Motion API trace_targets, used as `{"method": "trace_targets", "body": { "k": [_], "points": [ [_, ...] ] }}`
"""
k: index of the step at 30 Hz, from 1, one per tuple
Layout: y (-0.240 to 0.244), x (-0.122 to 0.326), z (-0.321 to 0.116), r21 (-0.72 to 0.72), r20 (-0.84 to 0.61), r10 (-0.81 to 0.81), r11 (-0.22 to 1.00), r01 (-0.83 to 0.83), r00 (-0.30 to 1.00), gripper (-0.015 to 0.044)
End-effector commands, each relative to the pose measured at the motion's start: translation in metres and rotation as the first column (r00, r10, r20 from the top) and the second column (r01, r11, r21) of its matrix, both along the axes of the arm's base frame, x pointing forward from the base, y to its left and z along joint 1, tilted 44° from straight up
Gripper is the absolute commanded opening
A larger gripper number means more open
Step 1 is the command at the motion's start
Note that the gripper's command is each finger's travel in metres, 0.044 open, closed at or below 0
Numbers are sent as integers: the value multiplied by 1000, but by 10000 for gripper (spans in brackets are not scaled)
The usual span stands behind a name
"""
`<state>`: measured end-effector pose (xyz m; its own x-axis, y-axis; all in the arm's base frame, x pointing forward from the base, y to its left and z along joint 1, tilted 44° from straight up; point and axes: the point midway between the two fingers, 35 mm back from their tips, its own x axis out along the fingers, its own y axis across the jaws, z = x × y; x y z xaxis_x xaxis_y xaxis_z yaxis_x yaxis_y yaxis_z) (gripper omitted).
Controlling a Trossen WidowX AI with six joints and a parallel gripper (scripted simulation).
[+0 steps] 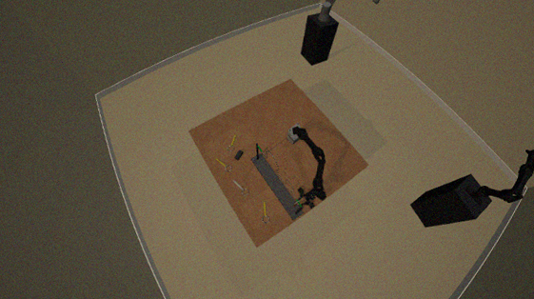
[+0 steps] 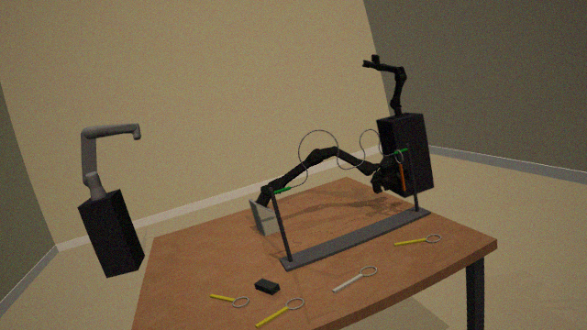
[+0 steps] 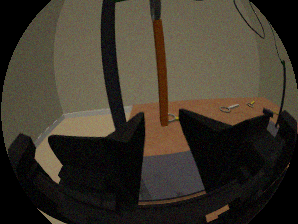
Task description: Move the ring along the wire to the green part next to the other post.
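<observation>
The ring [image 2: 395,159] hangs around the green wire part [image 2: 404,150] next to the right-hand post [image 2: 414,183] [image 3: 111,60] in the exterior view. Its orange handle [image 2: 403,178] [image 3: 161,70] points down. My gripper [image 3: 161,115] is partly open and empty. It is close behind the handle in the exterior view. In the wrist view the handle's lower end shows between the fingertips; the exact depth gap is unclear. The thin grey wire [image 2: 299,148] loops to the other green part [image 2: 282,190] at the left post [image 2: 282,225] [image 3: 284,90].
The posts stand on a dark grey base [image 1: 274,183] [image 2: 353,238] [image 3: 167,175]. In front of it in the exterior view lie a white-handled ring [image 2: 347,283], several yellow-handled rings and a black block [image 2: 267,286] [image 1: 239,155]. Other arms stand on black pedestals off the table.
</observation>
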<state>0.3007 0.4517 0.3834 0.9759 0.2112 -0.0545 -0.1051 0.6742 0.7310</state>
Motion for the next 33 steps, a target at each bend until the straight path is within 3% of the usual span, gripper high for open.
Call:
{"method": "trace_targets", "body": {
  "k": [1, 33],
  "points": [
    [4, 8, -5, -14, -3, 1, 1000, -1, 1000, 160],
    [13, 58, -9, -15, 2, 1, 1000, -1, 1000, 160]
  ]
}}
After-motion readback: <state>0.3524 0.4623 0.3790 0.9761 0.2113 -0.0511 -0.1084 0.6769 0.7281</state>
